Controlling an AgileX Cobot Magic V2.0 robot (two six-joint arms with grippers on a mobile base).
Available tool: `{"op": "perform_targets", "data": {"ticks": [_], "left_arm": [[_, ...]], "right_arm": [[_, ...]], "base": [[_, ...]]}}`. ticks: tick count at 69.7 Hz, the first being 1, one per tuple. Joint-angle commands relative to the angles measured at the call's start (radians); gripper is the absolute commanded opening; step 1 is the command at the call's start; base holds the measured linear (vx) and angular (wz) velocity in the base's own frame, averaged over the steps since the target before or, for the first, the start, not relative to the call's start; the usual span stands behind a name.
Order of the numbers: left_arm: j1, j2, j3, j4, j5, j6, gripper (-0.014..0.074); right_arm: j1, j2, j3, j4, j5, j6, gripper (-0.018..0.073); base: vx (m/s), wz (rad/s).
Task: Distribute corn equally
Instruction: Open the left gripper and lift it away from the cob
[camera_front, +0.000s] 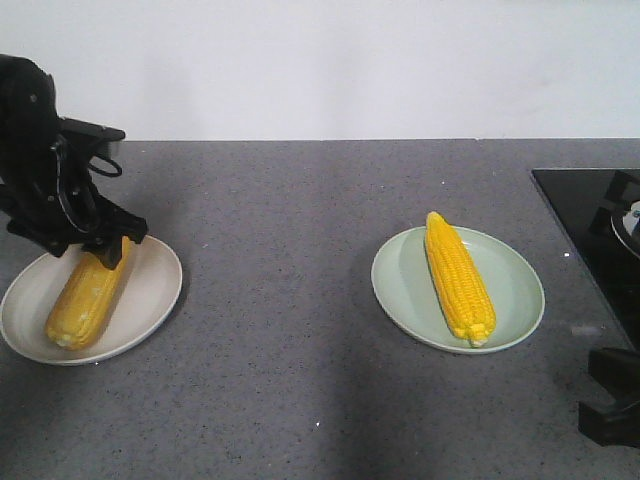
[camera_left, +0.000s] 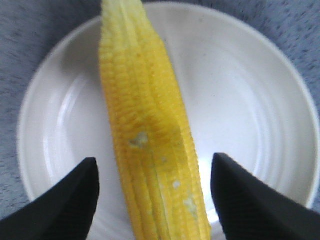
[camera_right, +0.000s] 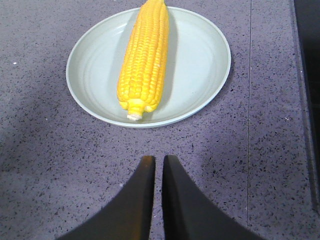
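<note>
One corn cob (camera_front: 85, 295) lies on the white plate (camera_front: 150, 290) at the left. My left gripper (camera_front: 102, 250) stands open over its far end. In the left wrist view the two black fingers straddle this corn (camera_left: 150, 130) with a gap on each side, above the white plate (camera_left: 240, 90). A second corn cob (camera_front: 458, 278) rests on the pale green plate (camera_front: 515, 290) at the right. My right gripper (camera_front: 610, 400) is shut and holds nothing. In the right wrist view it (camera_right: 158, 159) hovers over bare counter just short of the green plate (camera_right: 200, 65) and its corn (camera_right: 145, 60).
A black cooktop (camera_front: 595, 230) is set into the grey speckled counter at the far right, and its edge (camera_right: 307, 50) shows beside the green plate. A white wall runs along the back of the counter.
</note>
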Motion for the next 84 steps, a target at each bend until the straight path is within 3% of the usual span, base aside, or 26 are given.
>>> {"op": "perform_targets", "data": {"ticks": [1, 15, 34, 45, 53, 63, 84], "left_arm": [[-0.002, -0.117, -0.029, 0.009, -0.043, -0.016, 0.0482], [-0.002, -0.259, 0.011, 0.005, -0.119, -0.037, 0.0427], [-0.002, -0.542, 0.309, -0.030, -0.354, -0.038, 0.0274], [-0.002, -0.714, 0.500, -0.104, -0.490, -0.037, 0.0153], [-0.002, -0.819, 0.613, -0.150, -0.560, -0.036, 0.0078], [-0.002, -0.939, 0.721, -0.149, -0.616, -0.034, -0.0008], [-0.002, -1.220, 0.913, -0.176, -0.720, -0.034, -0.0008]], "right_arm": [[-0.002, -0.001, -0.028, 0.005, -0.058, -0.005, -0.0011], [-0.002, -0.001, -0.028, 0.005, -0.058, -0.005, -0.0011], [-0.002, -0.001, -0.028, 0.005, -0.058, -0.005, -0.0011], [-0.002, -0.001, -0.028, 0.005, -0.058, -0.005, -0.0011], [-0.002, -0.001, -0.028, 0.005, -0.058, -0.005, -0.0011], [-0.002, -0.001, -0.028, 0.005, -0.058, -0.005, -0.0011], [-0.002, -0.001, -0.028, 0.005, -0.058, -0.005, -0.0011]], "base": [[0.00, 0.00], [0.00, 0.00], [0.00, 0.00], [0.00, 0.00], [0.00, 0.00], [0.00, 0.00], [0.00, 0.00]]}}
